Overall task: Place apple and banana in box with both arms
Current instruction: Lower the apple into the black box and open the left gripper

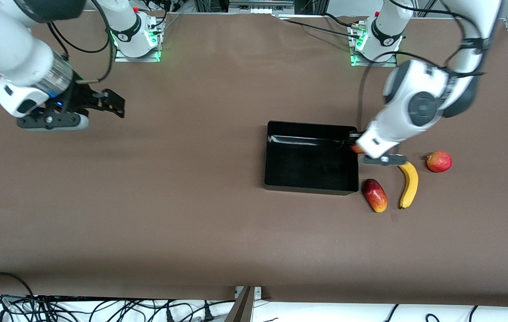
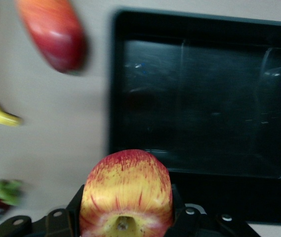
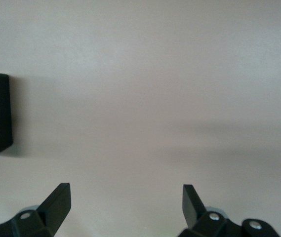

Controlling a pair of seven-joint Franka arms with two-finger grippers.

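We are seeing the left gripper [image 1: 357,148] hanging over the rim of the box [image 1: 271,179] at the wall toward the left arm's end of the table, its fingers [image 2: 75,207] closed against the two flanks of the apple [image 2: 126,193]. The apple is bulging up between those fingers, its skin matte red with pale yellow streaks running down to a dimple with a stub of stem. The box is showing as a glossy black rectangular plastic bin with low walls, and its floor, which is lying past the fingertips, is bare and catching pale reflections. Outside the box, toward the left arm's end, the banana [image 1: 409,184] is resting on the brown table [image 1: 169,201]: smooth, curved, bright yellow with a dark tip. Just beside it, closer to the box, an elongated red-and-yellow oval fruit [image 1: 375,195] is lying, and a smoother pinkish-red round fruit [image 1: 439,161] is sitting near the banana's upper end. The right gripper [image 1: 115,103] is moving over bare table at the right arm's end, its flat black fingers [image 3: 56,202] spread wide with nothing between them.
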